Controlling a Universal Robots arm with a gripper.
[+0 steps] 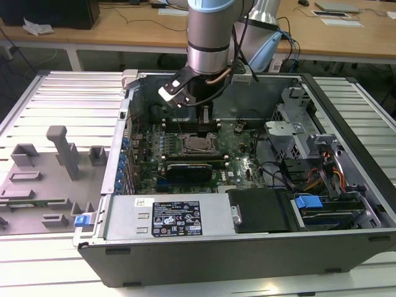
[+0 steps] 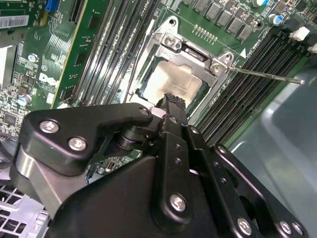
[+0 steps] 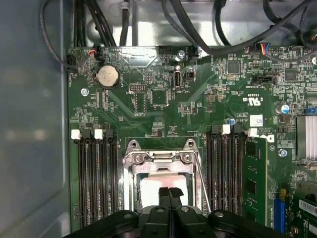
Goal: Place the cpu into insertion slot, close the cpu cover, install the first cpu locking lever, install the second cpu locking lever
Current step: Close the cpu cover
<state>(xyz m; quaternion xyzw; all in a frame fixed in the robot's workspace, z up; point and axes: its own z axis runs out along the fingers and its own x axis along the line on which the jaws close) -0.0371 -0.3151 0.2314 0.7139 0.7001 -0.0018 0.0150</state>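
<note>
We saw the pincer (image 3: 169, 191) closed empty over the cpu (image 3: 148, 186) framed by the cpu cover (image 3: 158, 158), presumably for pushing, not grasping.

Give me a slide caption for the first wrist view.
Shut gripper over the cpu, which is framed by the cpu cover on the green motherboard.

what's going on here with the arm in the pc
A robot arm is reaching down into an open computer case. Its pincer, shut with nothing visible between the fingers, has its tips right over the cpu. The cpu lies flat in the insertion slot on the green motherboard. One thin locking lever sticks out free to the side of the socket.
</note>
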